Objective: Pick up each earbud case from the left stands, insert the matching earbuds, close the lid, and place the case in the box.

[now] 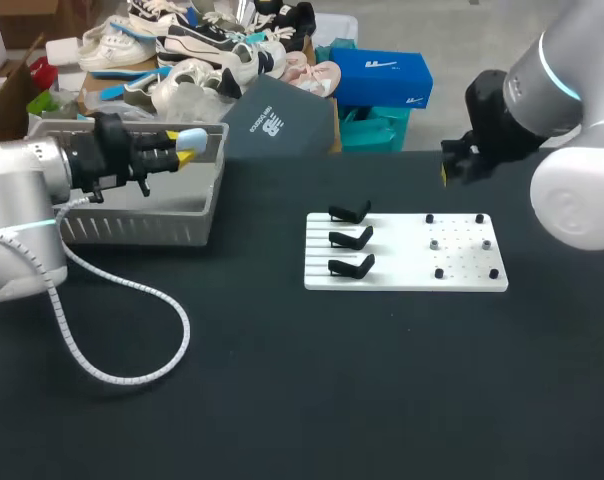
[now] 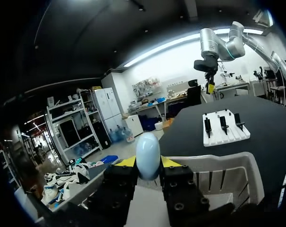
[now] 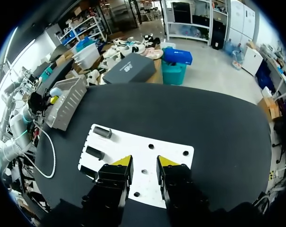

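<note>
Over at ten o'clock on the black table, the left gripper is clamped on a pale blue earbud case. Its yellow tips press the case from both sides and hold it above the grey slatted box. From the box, the white board lies off toward three o'clock, flat on the table. Three black stands sit in a column on its nine-o'clock half. The right gripper hangs above the board's peg-hole half, fingers a small gap apart with nothing between them. A white coiled cable loops across the table at eight o'clock.
</note>
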`<state>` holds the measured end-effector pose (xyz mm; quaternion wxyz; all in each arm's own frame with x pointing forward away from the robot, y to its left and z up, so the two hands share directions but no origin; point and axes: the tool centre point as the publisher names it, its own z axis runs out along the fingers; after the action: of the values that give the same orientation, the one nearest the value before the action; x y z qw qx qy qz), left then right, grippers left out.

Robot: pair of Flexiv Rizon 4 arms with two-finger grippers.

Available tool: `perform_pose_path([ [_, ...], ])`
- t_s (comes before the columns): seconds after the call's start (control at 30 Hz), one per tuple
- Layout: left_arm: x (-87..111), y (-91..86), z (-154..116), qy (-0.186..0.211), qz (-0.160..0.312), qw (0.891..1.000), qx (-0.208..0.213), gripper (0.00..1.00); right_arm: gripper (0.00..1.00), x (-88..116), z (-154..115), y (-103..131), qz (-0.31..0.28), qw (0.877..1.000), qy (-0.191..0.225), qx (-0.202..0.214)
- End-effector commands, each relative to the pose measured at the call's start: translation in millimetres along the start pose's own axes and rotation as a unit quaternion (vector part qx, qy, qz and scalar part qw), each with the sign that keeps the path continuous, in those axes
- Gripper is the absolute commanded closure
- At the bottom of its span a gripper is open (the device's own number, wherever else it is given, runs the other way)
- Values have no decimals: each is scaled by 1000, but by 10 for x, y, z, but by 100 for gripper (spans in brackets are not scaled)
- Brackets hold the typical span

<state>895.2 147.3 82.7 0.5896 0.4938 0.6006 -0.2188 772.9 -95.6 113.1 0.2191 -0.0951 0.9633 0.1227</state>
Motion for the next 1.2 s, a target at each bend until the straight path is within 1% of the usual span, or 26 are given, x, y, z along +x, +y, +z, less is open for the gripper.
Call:
perform_pose_path([
  [0.03, -95, -57, -163, 39, -9, 999, 19, 100, 70, 33, 4, -50, 2, 1000, -1, -5],
  [0.1, -101, -54, -182, 61, -16, 997, 38, 100, 70, 61, -4, -70, 6, 1000, -3, -5],
  [0.17, -107, -50, -192, 72, -22, 995, 61, 100, 70, 88, -8, -90, 10, 1000, -4, -5],
  [0.2, -116, -48, -200, 87, -24, 994, 69, 100, 71, 101, -8, -101, 12, 1000, -4, -5],
  [0.23, -126, -48, -198, 94, -25, 992, 78, 100, 71, 115, -9, -114, 15, 1000, -5, -6],
  [0.3, -130, -42, -193, 101, -33, 990, 88, 100, 72, 136, -8, -133, 18, 1000, -5, -5],
  [0.33, -112, -32, -179, 119, -36, 988, 96, 100, 72, 143, -8, -140, 20, 1000, -6, -6],
  [0.37, -88, -29, -174, 127, -37, 986, 100, 100, 72, 149, -9, -145, 21, 1000, -6, -6],
  [0.4, -65, -30, -168, 125, -44, 986, 102, 100, 72, 151, -9, -146, 22, 1000, -7, -6],
  [0.5, 51, -43, -159, 141, -54, 983, 104, 100, 72, 152, -6, -150, 23, 1000, -7, -6],
  [0.6, 163, -85, -156, 143, -66, 982, 102, 100, 72, 150, -4, -152, 24, 1000, -6, -5],
  [0.73, 253, -160, -167, 147, -79, 981, 99, 100, 71, 146, -8, -157, 26, 1000, -6, -3],
  [0.9, 270, -186, -184, 146, -85, 981, 96, 100, 71, 137, -11, -157, 27, 1000, -6, -1],
  [0.97, 261, -183, -196, 155, -87, 979, 95, 99, 71, 133, -12, -157, 28, 1000, -7, -1],
  [1.0, 258, -173, -207, 154, -96, 979, 95, 21, 71, 131, -13, -156, 28, 1000, -7, -1],
  [1.03, 264, -154, -220, 151, -92, 980, 93, 0, 71, 130, -14, -155, 28, 1000, -7, 0],
  [1.1, 242, -138, -244, 152, -91, 980, 93, 0, 71, 129, -16, -152, 27, 1000, -8, 0],
  [1.2, 164, -129, -278, 141, -86, 982, 88, 0, 71, 128, -27, -144, 26, 1000, -10, 0],
])
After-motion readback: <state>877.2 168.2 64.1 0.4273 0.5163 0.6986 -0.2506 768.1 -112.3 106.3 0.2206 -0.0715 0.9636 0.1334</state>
